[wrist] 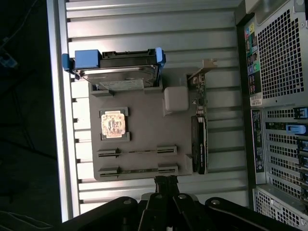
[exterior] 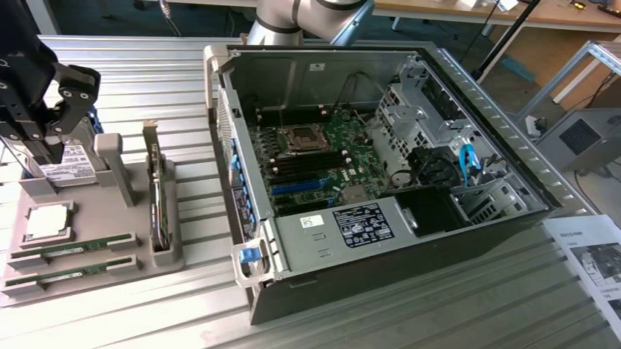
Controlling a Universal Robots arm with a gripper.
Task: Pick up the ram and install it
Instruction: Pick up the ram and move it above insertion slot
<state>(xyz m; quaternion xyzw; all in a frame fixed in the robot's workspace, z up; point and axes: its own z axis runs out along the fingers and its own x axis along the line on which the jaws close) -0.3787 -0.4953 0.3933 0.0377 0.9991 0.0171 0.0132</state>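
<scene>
Two ram sticks lie in slots at the near end of the grey parts tray (exterior: 121, 240): one ram stick (exterior: 78, 249) and a second (exterior: 68, 271) beside it. In the wrist view they show edge-on as thin lines, one ram stick (wrist: 138, 151) and the other (wrist: 138, 169). My black gripper (exterior: 46, 149) hangs high over the tray at the exterior view's left, above the ram end. Its fingers are shut with nothing between them.
The tray also holds a hard drive (wrist: 115, 67) in a blue caddy, a CPU (wrist: 114, 123) and an upright expansion card (exterior: 155, 196). The open computer case (exterior: 466, 109) stands to the exterior view's right, with black memory slots (exterior: 310, 163) on its motherboard. A paper sheet (exterior: 592, 254) lies to its right.
</scene>
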